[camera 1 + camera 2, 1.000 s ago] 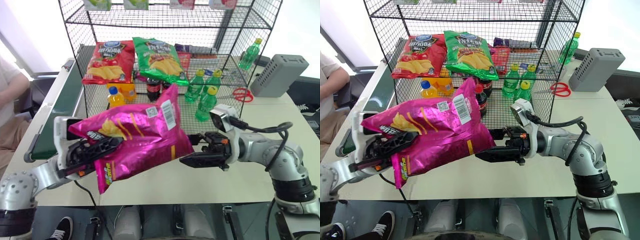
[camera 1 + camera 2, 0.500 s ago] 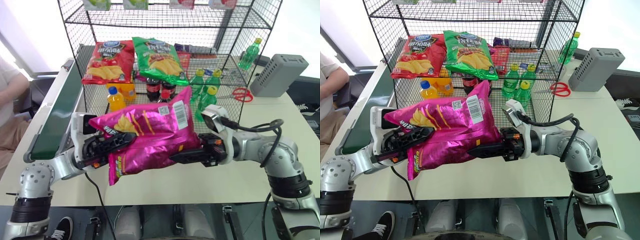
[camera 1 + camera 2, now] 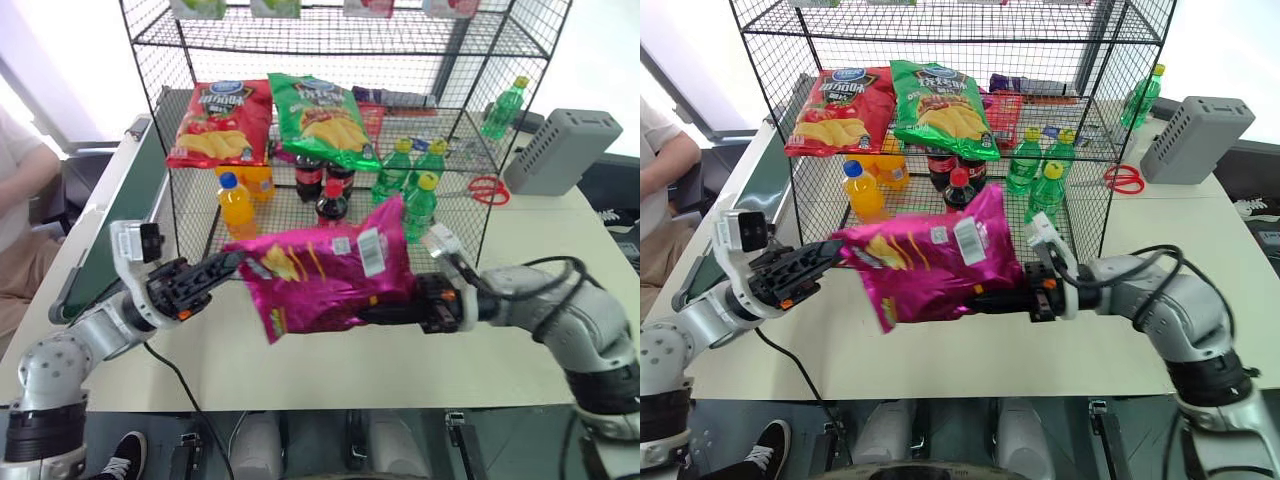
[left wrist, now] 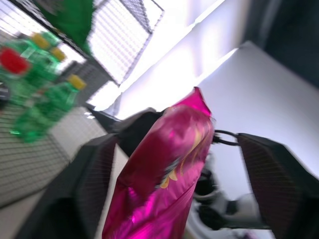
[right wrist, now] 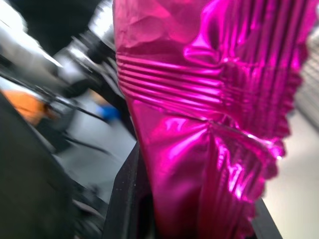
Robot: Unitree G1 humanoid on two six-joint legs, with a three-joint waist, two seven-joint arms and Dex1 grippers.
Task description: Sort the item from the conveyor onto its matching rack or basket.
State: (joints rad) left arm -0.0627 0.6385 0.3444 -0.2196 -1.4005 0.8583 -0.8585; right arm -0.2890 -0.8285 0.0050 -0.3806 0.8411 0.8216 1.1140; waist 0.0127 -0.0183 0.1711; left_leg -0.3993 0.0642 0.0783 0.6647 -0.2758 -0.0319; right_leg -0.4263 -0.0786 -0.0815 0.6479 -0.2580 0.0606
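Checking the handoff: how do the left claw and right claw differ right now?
The left claw is open, its fingers spread either side of the pink chip bag without pinching it; the right claw is shut on the bag's lower edge and carries it. The left one reaches in from the conveyor side, the right from the opposite side. Both hang above the table, in front of the rack.

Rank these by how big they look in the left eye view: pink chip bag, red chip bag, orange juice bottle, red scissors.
1. Pink chip bag, nearest the camera
2. Red chip bag
3. Orange juice bottle
4. Red scissors
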